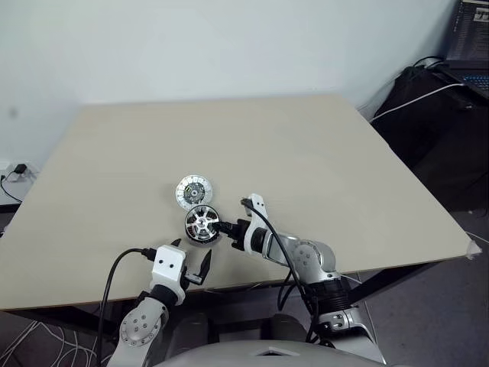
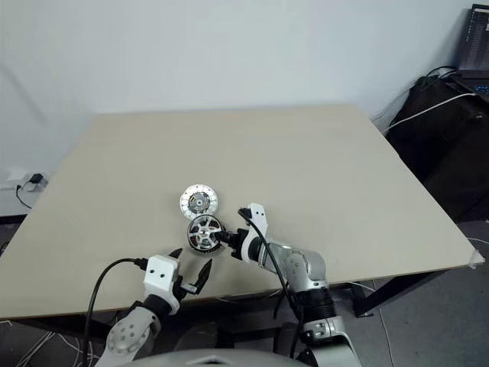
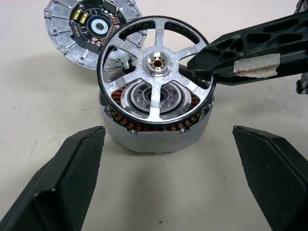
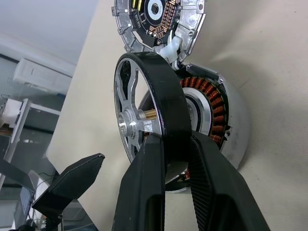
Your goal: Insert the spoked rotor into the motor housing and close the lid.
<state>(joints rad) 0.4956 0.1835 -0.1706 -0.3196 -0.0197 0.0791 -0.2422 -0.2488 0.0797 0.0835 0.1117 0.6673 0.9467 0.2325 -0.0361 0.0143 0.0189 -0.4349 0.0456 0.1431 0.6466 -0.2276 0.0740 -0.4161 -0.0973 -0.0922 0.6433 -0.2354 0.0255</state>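
The motor housing (image 3: 159, 137), a round silver puck with copper windings, stands on the table near its front edge. Its lid (image 1: 192, 191) lies flipped open just behind it, circuitry side up, joined at the housing's edge. My right gripper (image 4: 171, 144) is shut on the dark rim of the spoked rotor (image 3: 157, 62). It holds the rotor tilted just over the housing's open top, hub roughly over the silver centre. My left gripper (image 1: 192, 256) stands open just in front of the housing, with nothing between its fingers.
The beige table (image 1: 344, 153) stretches far behind and to both sides of the parts. Off its right side stand black bags and cables (image 1: 439, 115) with a laptop (image 1: 467, 38). A wall socket (image 1: 17, 170) sits low at the left.
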